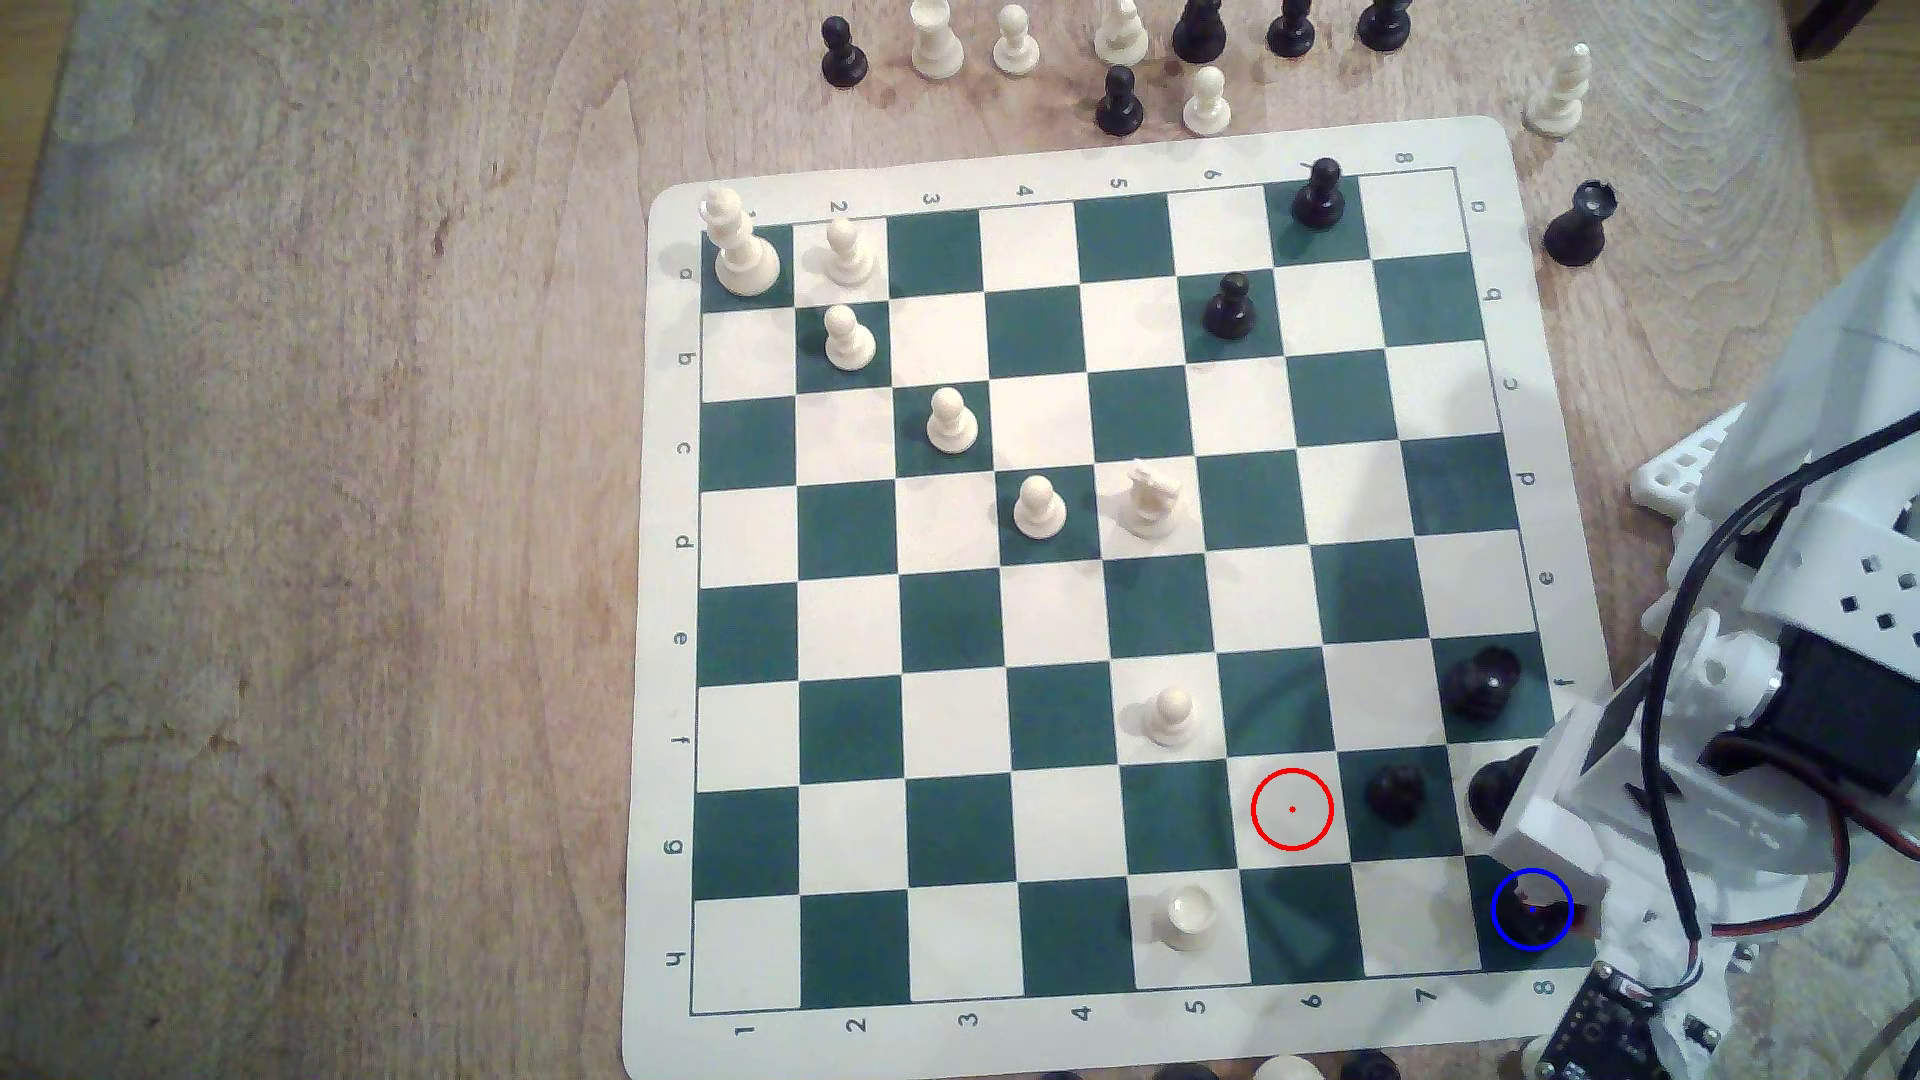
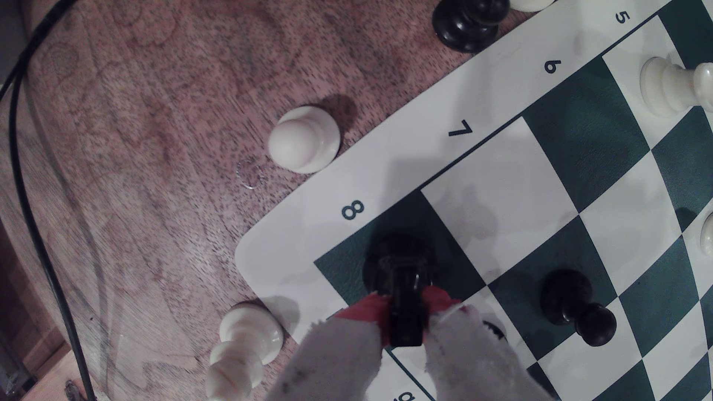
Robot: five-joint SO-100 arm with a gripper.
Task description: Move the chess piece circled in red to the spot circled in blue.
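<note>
The gripper (image 2: pixel 407 312) is clenched on the black chess piece (image 2: pixel 401 277), red-taped pads at its narrow stem, its base over the dark green h8 square (image 2: pixel 343 270). Glossy, rigid and light, it probably slips easily; grasping the stem looks sensible. 1 black pawn (image 2: pixel 575 304) stands nearby.

Worn wooden tabletop (image 1: pixel 312 519), blotchy grain, perhaps lamp-lit
</note>
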